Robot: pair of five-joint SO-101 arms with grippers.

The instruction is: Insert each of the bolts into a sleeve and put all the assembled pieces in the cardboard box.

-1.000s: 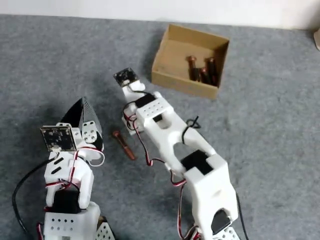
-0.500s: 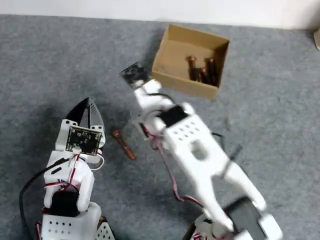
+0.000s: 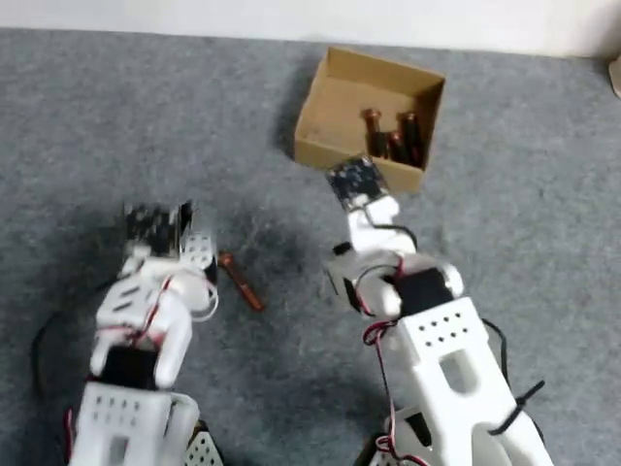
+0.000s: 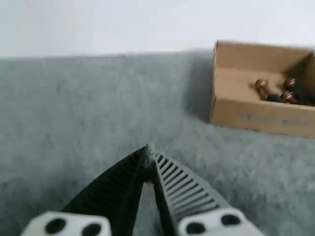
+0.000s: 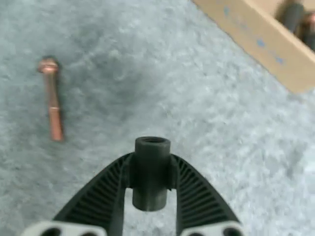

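A copper bolt (image 3: 240, 282) (image 5: 51, 98) lies loose on the grey carpet between the two arms. My right gripper (image 5: 151, 162) is shut on a short black sleeve (image 5: 151, 179), held upright above the carpet, to the right of the bolt. My left gripper (image 4: 150, 150) is shut with nothing in it and points over bare carpet, just left of the bolt's head. The left arm (image 3: 146, 301) stands at the left in the high view, the right arm (image 3: 427, 320) at the right. The cardboard box (image 3: 369, 116) (image 4: 261, 105) (image 5: 251, 34) holds several assembled pieces (image 3: 393, 136) (image 4: 275, 91).
The grey carpet (image 3: 524, 223) stretches flat around the box and both arms. A pale wall (image 4: 123, 24) runs behind the far edge. Red and black cables hang along both arms.
The right arm has swung from beside the bolt to the right, toward the box's near side. The left arm's wrist has shifted a little and dropped slightly.
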